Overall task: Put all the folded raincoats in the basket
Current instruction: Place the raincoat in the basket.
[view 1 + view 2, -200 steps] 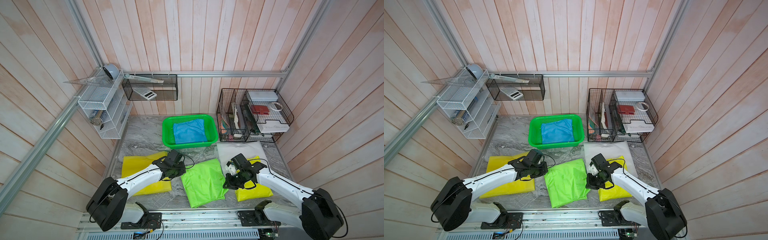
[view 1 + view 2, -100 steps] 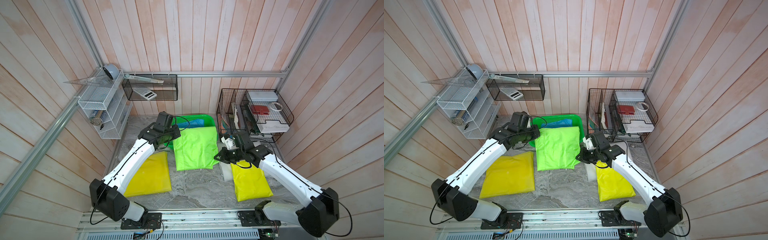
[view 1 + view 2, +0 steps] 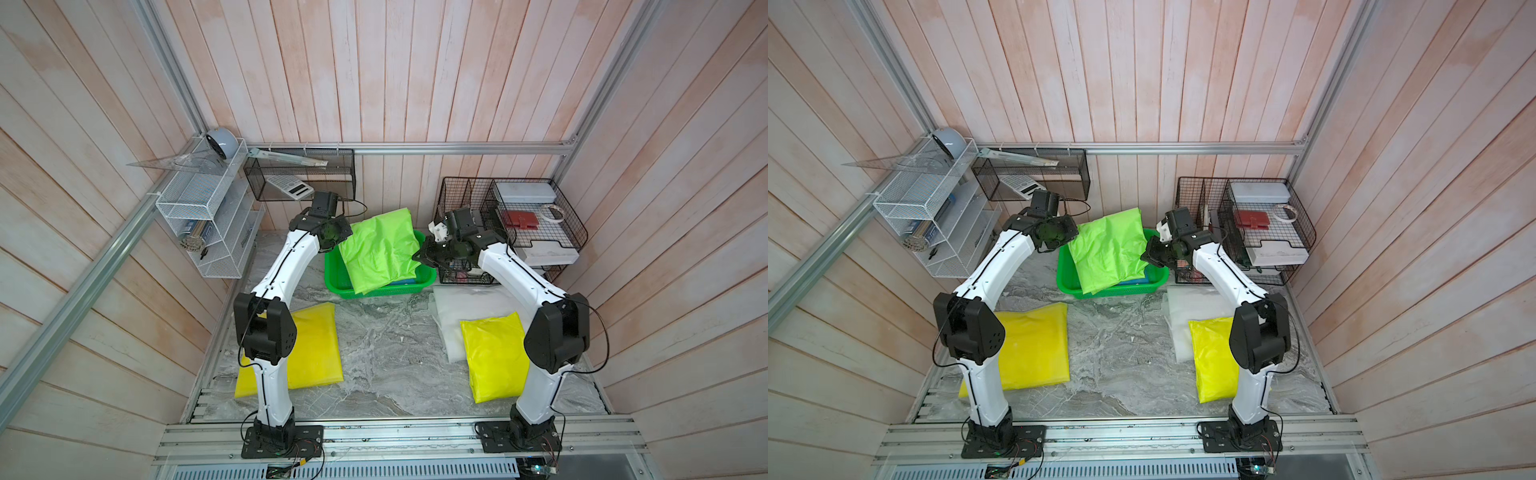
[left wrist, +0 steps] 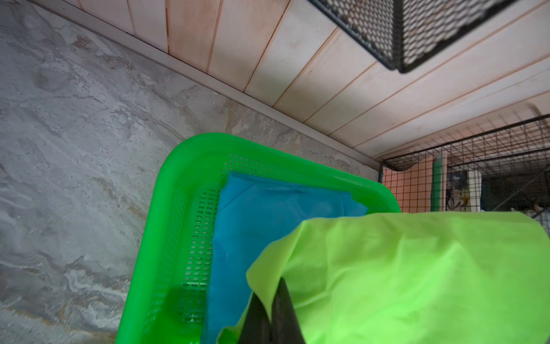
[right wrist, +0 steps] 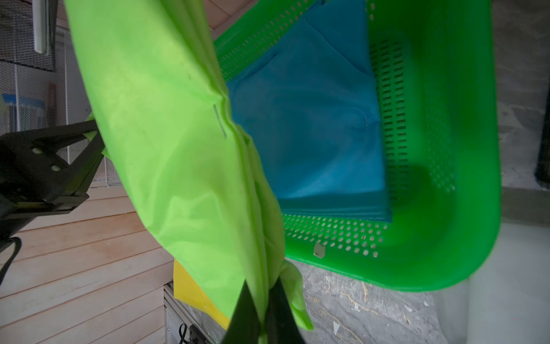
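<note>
The left end effector [image 3: 343, 244] is clamped on one side edge of the lime raincoat [image 3: 380, 249]. In its wrist view the dark fingers [image 4: 284, 311] are pinched together on the cloth. The right end effector [image 3: 419, 256] grips the opposite edge, its fingers [image 5: 247, 315] closed with cloth bunched between them.

The raincoat hangs spread between the two, above the basket [image 3: 333, 276] and tilted. Its far edge is raised toward the wall behind the basket, and its near edge droops at the basket's front rim. Whether it touches the rim cannot be told.

A folded blue cloth [image 4: 268, 214] lies flat on the basket's bottom. In front of the basket, on the tabletop [image 3: 386, 353], a yellow pack [image 3: 316, 345] lies toward the left arm. A second yellow pack [image 3: 494, 357] lies toward the right arm, partly on a white sheet [image 3: 465, 301]. A black wire organiser [image 3: 459, 195] stands just beside the basket on the right arm's side.
</note>
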`<state>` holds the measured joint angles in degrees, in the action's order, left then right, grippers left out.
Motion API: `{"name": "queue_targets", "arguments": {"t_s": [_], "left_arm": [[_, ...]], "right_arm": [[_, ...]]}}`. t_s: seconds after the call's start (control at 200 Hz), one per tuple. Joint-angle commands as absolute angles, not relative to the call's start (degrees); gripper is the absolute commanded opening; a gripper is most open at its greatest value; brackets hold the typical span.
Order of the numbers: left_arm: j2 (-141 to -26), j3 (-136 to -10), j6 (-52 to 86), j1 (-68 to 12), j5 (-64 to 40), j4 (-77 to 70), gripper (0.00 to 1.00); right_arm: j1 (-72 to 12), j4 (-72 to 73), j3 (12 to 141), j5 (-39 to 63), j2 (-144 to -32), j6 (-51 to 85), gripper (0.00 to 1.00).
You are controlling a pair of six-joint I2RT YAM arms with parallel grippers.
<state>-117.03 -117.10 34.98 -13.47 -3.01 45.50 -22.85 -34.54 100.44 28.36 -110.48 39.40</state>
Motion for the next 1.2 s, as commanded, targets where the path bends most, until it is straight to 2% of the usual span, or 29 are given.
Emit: {"name": "queue_targets", "arguments": {"t_s": [0.0, 0.28, 0.525, 0.77, 1.195], "left_arm": [[-120.7, -123.4, 32.9, -12.9, -5.9, 45.9, 0.0], [-132.9, -134.9, 32.2, -11.4, -8.7, 48.4, 0.0], [-138.3, -133.2, 32.0, -11.2, -10.2, 47.8, 0.0], [-134.3, -122.9, 31.5, -11.0, -9.8, 44.6, 0.0], [-119.2, -99.0, 32.6, -11.0, -10.6, 37.9, 0.0]], "right_arm": [[-22.1, -34.7, 104.3, 32.7, -114.9, 40.8, 0.0], [-22.2, -34.3, 108.1, 33.1, -122.8, 41.8, 0.0], [-22.6, -34.1, 106.4, 33.6, -126.3, 41.2, 0.0], [-25.4, -32.8, 100.8, 33.3, -125.0, 40.2, 0.0], [-28.9, -27.9, 83.5, 33.6, -113.4, 40.4, 0.0]]}}
